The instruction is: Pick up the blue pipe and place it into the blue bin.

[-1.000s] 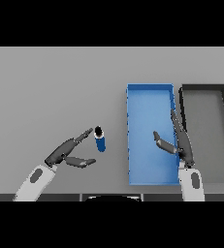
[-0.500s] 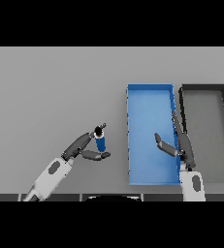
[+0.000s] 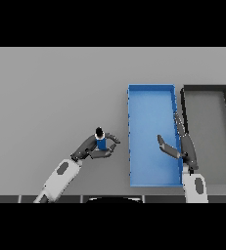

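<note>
A short blue pipe (image 3: 101, 142) with a dark end stands on the grey table, left of the blue bin (image 3: 151, 97). My left hand (image 3: 91, 147) reaches in from the lower left and its fingers and thumb curl round the pipe. The pipe's lower part is hidden by the fingers. The blue bin is a long open tray with nothing in it. My right hand (image 3: 187, 150) hovers over the bin's right wall with straight fingers and the thumb spread out over the bin floor.
A dark grey bin (image 3: 207, 90) of the same shape lies right beside the blue one, at the table's right edge. Bare grey table (image 3: 56, 93) spreads across the left and far side.
My left hand moved right to the pipe and its fingers closed round it. The right hand stayed over the bin's right wall.
</note>
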### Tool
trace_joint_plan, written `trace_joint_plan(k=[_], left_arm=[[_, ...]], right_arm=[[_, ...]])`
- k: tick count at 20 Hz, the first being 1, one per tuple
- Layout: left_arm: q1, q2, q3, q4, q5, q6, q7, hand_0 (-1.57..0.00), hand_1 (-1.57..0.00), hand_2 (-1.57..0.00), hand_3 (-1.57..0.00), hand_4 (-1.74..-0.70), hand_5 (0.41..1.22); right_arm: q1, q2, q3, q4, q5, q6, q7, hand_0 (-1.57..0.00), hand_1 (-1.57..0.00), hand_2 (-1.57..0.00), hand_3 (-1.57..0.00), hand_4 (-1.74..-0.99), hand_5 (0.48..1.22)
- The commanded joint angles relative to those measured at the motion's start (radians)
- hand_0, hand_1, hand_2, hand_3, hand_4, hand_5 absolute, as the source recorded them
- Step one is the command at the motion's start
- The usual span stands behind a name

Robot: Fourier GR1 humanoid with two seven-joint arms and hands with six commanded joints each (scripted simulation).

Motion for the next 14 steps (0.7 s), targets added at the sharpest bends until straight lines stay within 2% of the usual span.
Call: trace_joint_plan(k=[1,2,4,6,10,12,14], left_arm=[[0.004,-0.001,-0.002,-0.004,-0.001,0.003,0.004,-0.6,-0.75,-0.87,-0.91,-1.44,0.91],[0.011,-0.009,-0.011,-0.01,-0.001,0.006,0.017,-0.8,-0.92,-1.01,-1.03,-1.5,0.972],[0.012,-0.014,-0.022,-0.012,-0.005,0.015,0.009,-1.07,-1.15,-1.21,-1.19,-1.58,1.062],[-0.003,-0.015,-0.033,-0.021,-0.022,0.033,0.003,-1.25,-1.3,-1.34,-1.33,-1.53,1.119],[0.007,-0.04,-0.033,-0.045,-0.052,0.056,-0.045,-1.44,-1.46,-1.48,-1.47,-1.48,1.179],[0.001,-0.043,-0.024,-0.086,-0.048,0.056,-0.057,-1.49,-1.5,-1.51,-1.51,-1.47,1.194],[-0.027,-0.049,-0.009,-0.122,-0.034,0.048,-0.057,-1.52,-1.53,-1.53,-1.53,-1.47,1.204]], right_arm=[[-0.006,-0.002,-0.002,0.011,0.007,-0.005,0.01,0.0,0.0,0.0,0.0,-1.219,0.657],[-0.009,0.002,0.001,0.008,0.0,0.002,0.015,0.0,0.0,0.0,0.0,-1.224,0.658],[-0.007,0.002,-0.003,0.007,-0.012,0.006,0.023,0.0,0.0,0.0,0.0,-1.233,0.66],[-0.025,0.003,-0.003,0.016,-0.01,0.005,0.042,0.0,0.0,0.0,0.0,-1.224,0.651],[-0.027,0.007,-0.001,0.038,-0.012,0.011,0.033,0.0,0.0,0.0,0.0,-1.217,0.631],[-0.029,0.009,-0.005,0.016,-0.028,0.015,0.035,0.0,0.0,0.0,0.0,-1.225,0.63],[-0.042,0.002,-0.009,0.024,-0.013,0.002,0.063,0.0,0.0,0.0,0.0,-1.226,0.636]])
